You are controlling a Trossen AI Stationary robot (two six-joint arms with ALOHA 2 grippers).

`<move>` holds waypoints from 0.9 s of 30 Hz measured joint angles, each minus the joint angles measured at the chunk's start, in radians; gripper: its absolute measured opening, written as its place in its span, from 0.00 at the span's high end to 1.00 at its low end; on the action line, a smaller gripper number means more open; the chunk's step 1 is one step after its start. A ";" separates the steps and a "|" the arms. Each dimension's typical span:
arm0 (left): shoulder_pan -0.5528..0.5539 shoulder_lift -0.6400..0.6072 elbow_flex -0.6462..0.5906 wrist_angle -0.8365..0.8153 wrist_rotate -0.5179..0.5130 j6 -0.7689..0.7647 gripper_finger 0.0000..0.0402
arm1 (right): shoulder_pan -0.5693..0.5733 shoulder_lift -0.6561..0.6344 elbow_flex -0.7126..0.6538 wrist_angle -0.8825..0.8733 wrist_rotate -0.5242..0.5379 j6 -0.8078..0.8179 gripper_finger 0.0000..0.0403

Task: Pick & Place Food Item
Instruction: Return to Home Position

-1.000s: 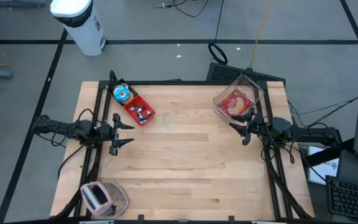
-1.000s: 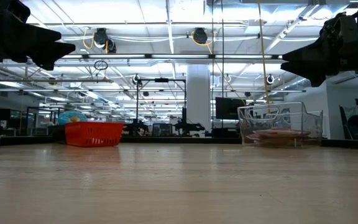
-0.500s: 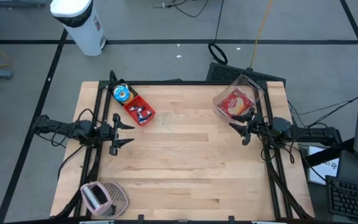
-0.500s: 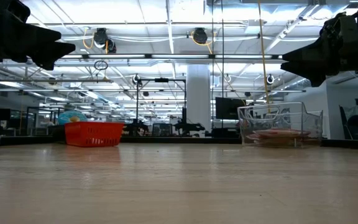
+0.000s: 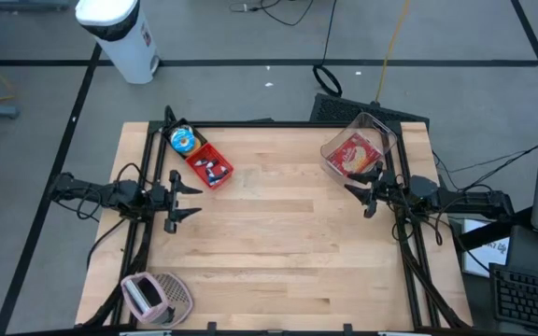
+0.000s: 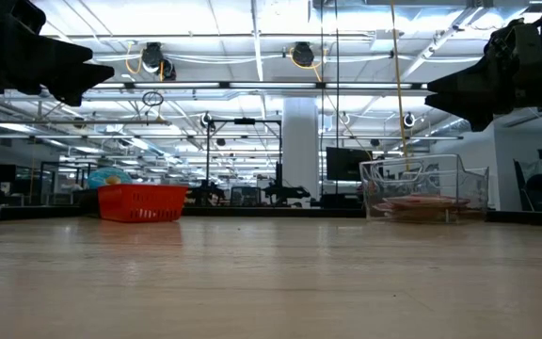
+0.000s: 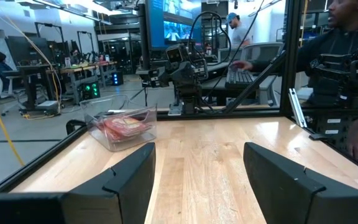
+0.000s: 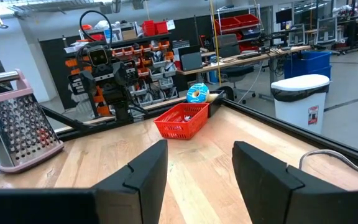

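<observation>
both pairs of jaws stand spread with nothing between them. the left gripper (image 5: 192,201) hangs near the red bin (image 5: 197,159), on the side of it away from the blue round item (image 5: 183,140), which sits just beside the bin's other end. the right gripper (image 5: 358,198) is well apart from the red bin, across the wood. the wrist views show each arm's dark fingers (image 7: 129,177) wide apart over bare wood. inside the red bin lie small dark-and-white things (image 5: 216,170), which i take to be the food colouring bottles; none is outside it. a clear tub (image 5: 381,135) with red food stands well apart from the bin.

the sorting looks done, and both arms seem at or very near their resting pose, raised above the wood in the low view. to finish well, the left arm should draw straight back from the red bin, not sideways, since its fingertips are the nearest thing to the bin's wall. keep both grippers high and the jaws as they are.
</observation>
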 joint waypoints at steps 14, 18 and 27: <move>0.000 0.000 0.000 0.000 0.000 0.000 0.39 | 0.000 0.000 0.000 0.000 0.000 0.000 0.58; 0.000 0.000 0.000 0.000 0.000 0.000 0.39 | 0.000 0.000 0.000 0.000 0.000 0.000 0.57; 0.000 0.000 0.000 0.000 0.000 0.000 0.39 | 0.000 0.000 0.000 0.000 0.000 0.000 0.57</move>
